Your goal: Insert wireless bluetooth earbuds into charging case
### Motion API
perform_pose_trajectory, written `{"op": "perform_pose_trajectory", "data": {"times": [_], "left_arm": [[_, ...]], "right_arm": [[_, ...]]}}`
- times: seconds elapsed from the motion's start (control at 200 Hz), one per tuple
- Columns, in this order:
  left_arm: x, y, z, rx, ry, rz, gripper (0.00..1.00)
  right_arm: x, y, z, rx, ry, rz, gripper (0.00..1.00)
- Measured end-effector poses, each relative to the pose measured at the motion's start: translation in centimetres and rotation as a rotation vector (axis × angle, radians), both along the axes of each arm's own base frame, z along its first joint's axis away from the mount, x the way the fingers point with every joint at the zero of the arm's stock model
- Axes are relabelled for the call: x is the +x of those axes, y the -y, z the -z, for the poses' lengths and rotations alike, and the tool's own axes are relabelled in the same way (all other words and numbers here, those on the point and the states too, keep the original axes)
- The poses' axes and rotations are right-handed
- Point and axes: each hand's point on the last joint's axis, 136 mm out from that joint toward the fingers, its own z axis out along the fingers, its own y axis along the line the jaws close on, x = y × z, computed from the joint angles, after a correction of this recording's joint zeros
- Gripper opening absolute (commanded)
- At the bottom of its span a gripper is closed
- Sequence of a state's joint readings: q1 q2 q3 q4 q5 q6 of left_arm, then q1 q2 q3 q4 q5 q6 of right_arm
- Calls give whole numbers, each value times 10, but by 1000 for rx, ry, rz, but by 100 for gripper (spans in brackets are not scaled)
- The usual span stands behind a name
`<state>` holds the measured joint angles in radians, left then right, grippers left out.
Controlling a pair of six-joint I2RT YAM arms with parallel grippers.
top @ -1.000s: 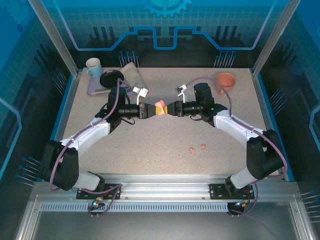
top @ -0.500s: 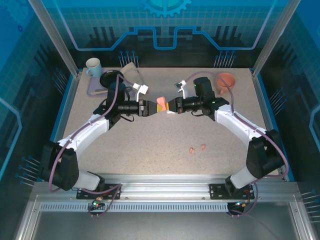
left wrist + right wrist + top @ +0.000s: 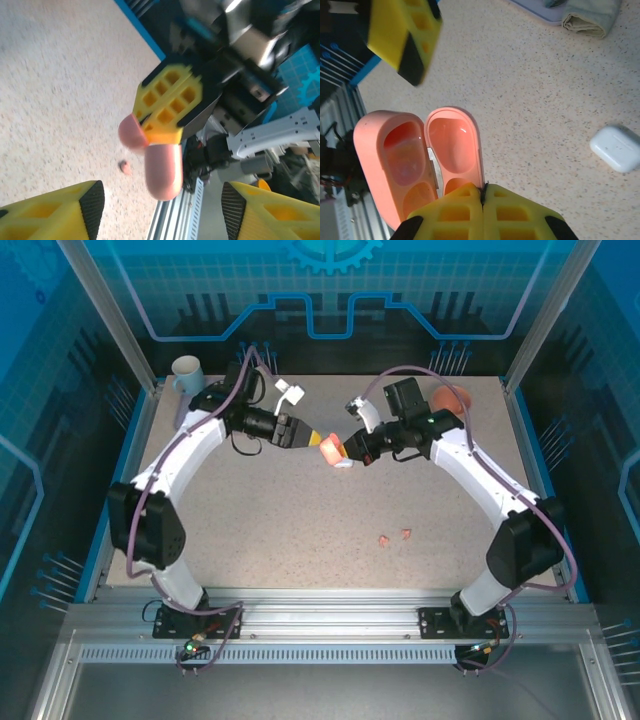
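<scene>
Overhead, the speckled beige tabletop [image 3: 300, 530] sits inside blue-panelled walls [image 3: 60, 440]. The right gripper [image 3: 347, 448] is clamped on the open salmon-pink charging case [image 3: 333, 451], raised near centre. The left gripper [image 3: 312, 438], jaws apart, faces it from ten o'clock. Two pink earbuds [image 3: 385, 539] lie at five o'clock.

a speckled beige tabletop [image 3: 300, 530] sits inside translucent blue wall panels [image 3: 330, 300] printed with grid and gear lines — silver aluminium posts [image 3: 110, 315] at the sides, a slotted silver rail [image 3: 330, 652] in front.
</scene>
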<state>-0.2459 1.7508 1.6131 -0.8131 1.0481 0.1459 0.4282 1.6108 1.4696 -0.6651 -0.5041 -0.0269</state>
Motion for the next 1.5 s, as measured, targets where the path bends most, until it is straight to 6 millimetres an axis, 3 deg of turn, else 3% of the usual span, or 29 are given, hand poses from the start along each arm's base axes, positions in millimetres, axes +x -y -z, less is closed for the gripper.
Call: {"op": "perform_pose_trajectory", "data": {"times": [0.1,0.2,0.445,0.69,0.885,1.176,1.296,1.416,1.501], "left_arm": [[-7,0,24,23,-96,43,62],[-17,-1,34,26,-159,72,60],[-30,6,25,2,-167,133,57],[-38,24,47,22,-222,189,47],[-38,25,49,23,-228,192,44],[-38,24,49,24,-228,193,29],[-38,24,50,25,-227,193,16],[-35,25,50,20,-219,189,0],[-34,26,50,4,-199,182,0]], "right_arm": [[-1,1,7,-54,4,-40,0],[-4,2,16,-94,-7,-72,0],[-11,-5,26,-130,-29,-128,0],[-18,-21,30,-144,-33,-174,0],[-15,-20,31,-152,-26,-170,0],[-16,-20,30,-159,-26,-170,0],[-15,-18,30,-173,-25,-163,0],[-13,-16,29,-178,-32,-136,32],[-5,-7,25,-194,-29,-66,51]]}}
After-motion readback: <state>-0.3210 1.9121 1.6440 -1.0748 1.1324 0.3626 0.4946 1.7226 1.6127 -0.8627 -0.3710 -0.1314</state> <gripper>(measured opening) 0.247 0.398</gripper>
